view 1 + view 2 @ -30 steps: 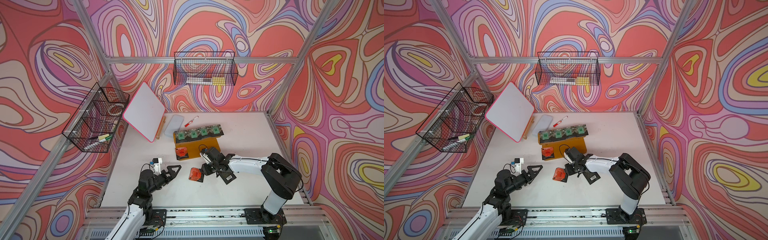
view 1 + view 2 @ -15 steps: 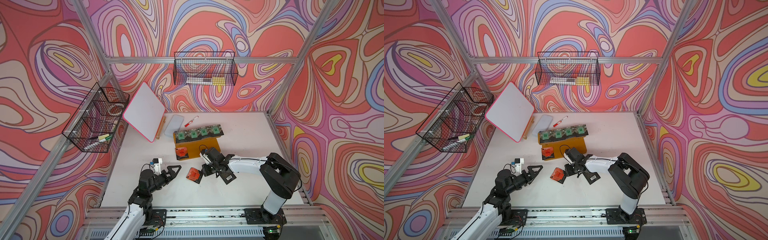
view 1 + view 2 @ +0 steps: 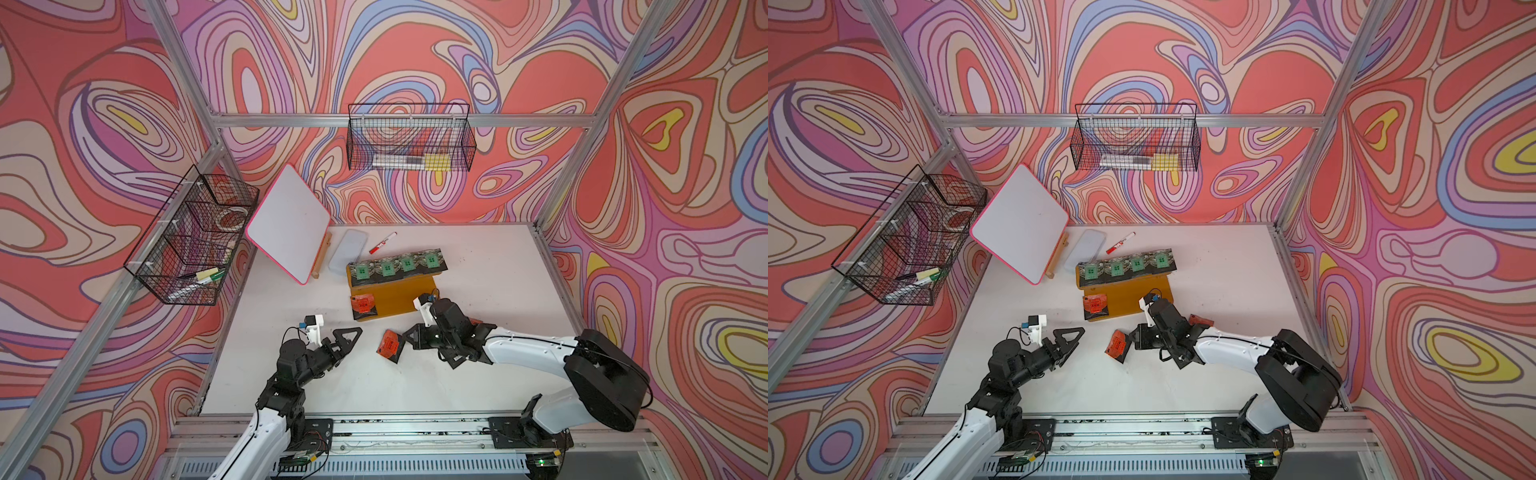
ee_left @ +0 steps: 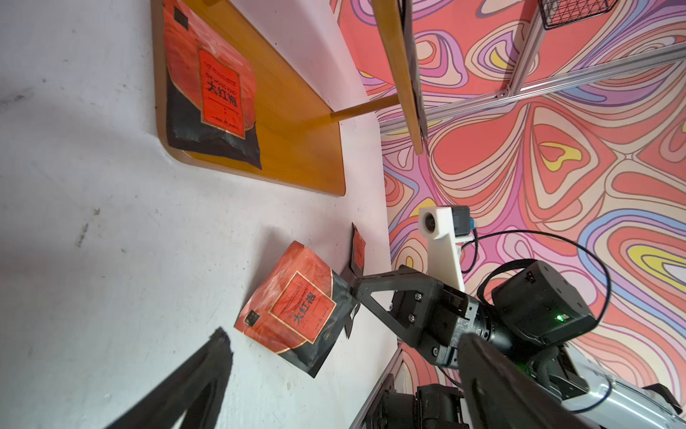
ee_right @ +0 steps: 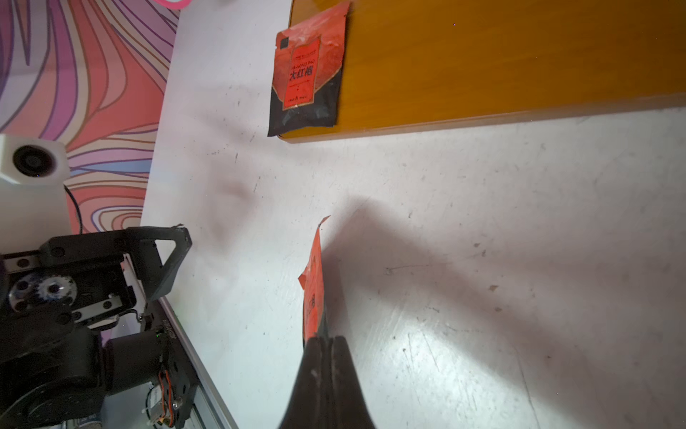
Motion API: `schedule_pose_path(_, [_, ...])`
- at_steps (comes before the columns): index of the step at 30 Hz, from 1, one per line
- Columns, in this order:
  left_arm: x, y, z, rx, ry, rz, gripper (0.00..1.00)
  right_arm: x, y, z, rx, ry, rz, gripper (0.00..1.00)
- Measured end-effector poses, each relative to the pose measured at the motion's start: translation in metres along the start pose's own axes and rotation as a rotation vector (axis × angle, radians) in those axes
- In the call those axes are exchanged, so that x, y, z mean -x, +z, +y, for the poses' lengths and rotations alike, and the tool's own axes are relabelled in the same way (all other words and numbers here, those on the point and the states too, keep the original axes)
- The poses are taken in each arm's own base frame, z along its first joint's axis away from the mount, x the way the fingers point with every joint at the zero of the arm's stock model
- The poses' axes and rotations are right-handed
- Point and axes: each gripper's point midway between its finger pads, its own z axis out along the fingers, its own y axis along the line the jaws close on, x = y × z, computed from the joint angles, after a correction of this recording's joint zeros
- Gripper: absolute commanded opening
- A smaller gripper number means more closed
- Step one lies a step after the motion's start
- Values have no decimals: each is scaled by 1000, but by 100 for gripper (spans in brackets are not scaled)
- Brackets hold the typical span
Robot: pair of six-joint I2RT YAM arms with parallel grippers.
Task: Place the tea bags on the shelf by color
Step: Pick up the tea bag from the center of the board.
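Tabletop point(image 3: 478, 374), white and scuffed, carries everything. At its twelve o'clock end stands the shelf point(image 3: 399, 297), a mustard two-step stand: the upper step holds four green tea bags point(image 3: 397, 266) in a row, filling it, while the lower step has one orange-red tea bag point(image 3: 363, 304) at its nine o'clock end and bare board beside it.

Right claw point(image 3: 406, 336), reaching toward nine o'clock from the right arm, was partly open a second ago and has now shut on the black corner of the held tea bag point(image 3: 389, 345), another orange-red one; in the left wrist view the sachet point(image 4: 297, 314) hangs tilted, its far edge apparently resting on or just above the tabletop. So the pick looks made, and the lift is already under way, with a handover to the left claw likely next. A further orange-red sachet point(image 3: 1200, 320) peeks out behind the right arm.

Left claw point(image 3: 347, 343) hovers at about seven o'clock of the shelf, jaws spread wide and empty, unchanged.
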Motion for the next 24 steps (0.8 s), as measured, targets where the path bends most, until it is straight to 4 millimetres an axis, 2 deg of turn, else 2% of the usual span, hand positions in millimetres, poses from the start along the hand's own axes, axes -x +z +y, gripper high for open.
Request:
schedule_pose_path(6, [-3, 2, -9, -28, -13, -1, 97, 7, -7, 10, 69, 83, -65, 0])
schedule_pose_path(16, [-11, 11, -9, -19, -16, 11, 96, 25, -32, 33, 155, 118, -156, 0])
schedule_pose_path(24, [-23, 26, -15, -36, -23, 34, 85, 41, -54, 54, 229, 128, -224, 0])
